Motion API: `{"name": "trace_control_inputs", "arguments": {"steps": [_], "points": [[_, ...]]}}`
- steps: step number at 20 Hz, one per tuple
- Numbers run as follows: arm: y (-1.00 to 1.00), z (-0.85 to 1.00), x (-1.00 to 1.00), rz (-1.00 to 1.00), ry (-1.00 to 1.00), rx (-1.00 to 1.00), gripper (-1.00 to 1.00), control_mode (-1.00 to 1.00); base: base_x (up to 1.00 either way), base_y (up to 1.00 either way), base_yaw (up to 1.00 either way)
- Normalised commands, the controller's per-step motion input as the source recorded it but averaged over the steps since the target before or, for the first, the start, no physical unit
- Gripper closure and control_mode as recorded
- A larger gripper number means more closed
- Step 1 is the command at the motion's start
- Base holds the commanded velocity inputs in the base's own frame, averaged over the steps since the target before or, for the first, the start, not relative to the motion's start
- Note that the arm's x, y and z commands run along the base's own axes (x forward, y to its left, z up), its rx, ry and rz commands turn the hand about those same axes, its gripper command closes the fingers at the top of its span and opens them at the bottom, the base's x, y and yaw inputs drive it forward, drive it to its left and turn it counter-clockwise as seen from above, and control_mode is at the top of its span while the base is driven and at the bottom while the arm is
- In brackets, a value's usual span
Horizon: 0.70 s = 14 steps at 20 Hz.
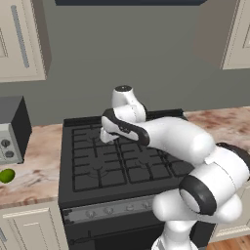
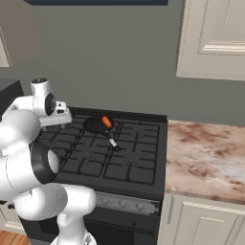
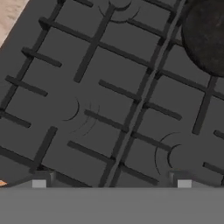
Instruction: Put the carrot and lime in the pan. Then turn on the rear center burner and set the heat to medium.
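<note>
The carrot (image 2: 107, 122) lies in the pan (image 2: 95, 125) on the stove (image 2: 143, 162). The lime (image 1: 6, 176) sits on the countertop (image 1: 34, 171). The tool (image 3: 111, 183) hovers over the grates, tips wide apart, holding nothing.

Carrot (image 2: 107, 122) in pan (image 2: 95, 125)

Black gas stove (image 1: 88, 161) with cast-iron grating, knob row along front panel (image 2: 125, 204). Marbled countertop (image 2: 206, 158) either side. Grey appliance (image 1: 10, 129) at left. Cream wall cabinets (image 2: 215, 38) above.

One carrot (image 2: 107, 122), one pan (image 2: 97, 125), one lime (image 1: 7, 176), one stove (image 2: 143, 167), one microwave (image 1: 10, 132).
</note>
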Motion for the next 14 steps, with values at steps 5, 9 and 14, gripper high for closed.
{"name": "trace_control_inputs", "arguments": {"steps": [5,9,14], "points": [[0.39,-0.07,-0.51,-0.39,-0.01,0.0,-1.0,-1.0,0.0,0.0,0.0],[0.26,0.03,-0.51,-0.33,-0.03,0.07,-1.0,-1.0,0.0,0.0,0.0],[0.24,0.02,-0.04,0.0,-0.02,0.06,-1.0,-1.0,0.0,0.0,0.0]]}}
